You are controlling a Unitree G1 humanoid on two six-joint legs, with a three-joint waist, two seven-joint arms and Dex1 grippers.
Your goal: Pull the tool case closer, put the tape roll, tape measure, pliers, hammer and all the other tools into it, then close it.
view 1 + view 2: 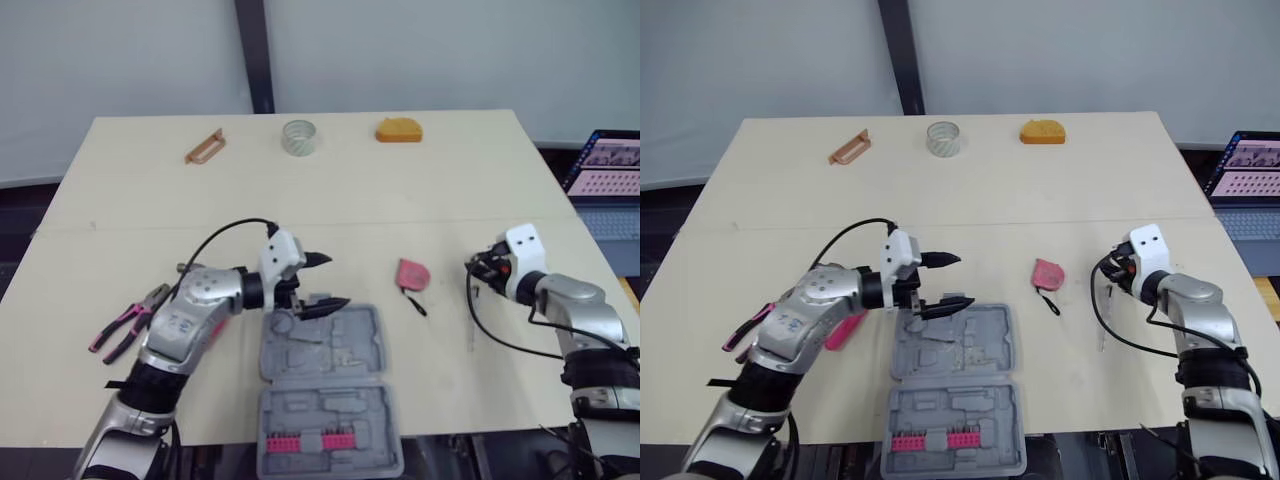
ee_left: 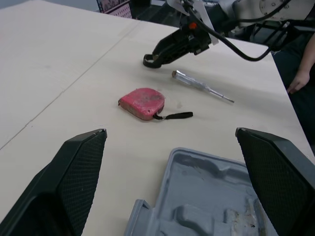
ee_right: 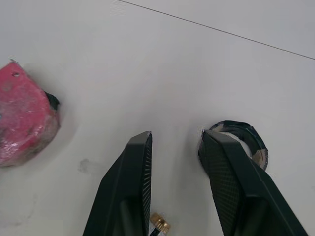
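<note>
The grey tool case [image 1: 322, 392] lies open near the table's front edge, with red bits in its near half. My left gripper [image 1: 322, 283] hovers open over the case's far rim, nothing between its fingers [image 2: 74, 182]. A red tape measure [image 1: 411, 272] lies to the right of it. Beyond that my right gripper [image 3: 174, 135] is open and low over the table, one fingertip against a small black tape roll [image 3: 243, 140]. A slim screwdriver [image 2: 202, 86] lies beside it. Pink-handled pliers [image 1: 128, 325] rest at the left, by my left forearm.
Along the far edge lie an orange-brown flat tool [image 1: 205, 147], a clear tape roll [image 1: 298, 137] and an orange block [image 1: 398, 130]. A laptop [image 1: 608, 168] stands off the table's right side. A person's hand [image 2: 298, 81] shows past the table edge.
</note>
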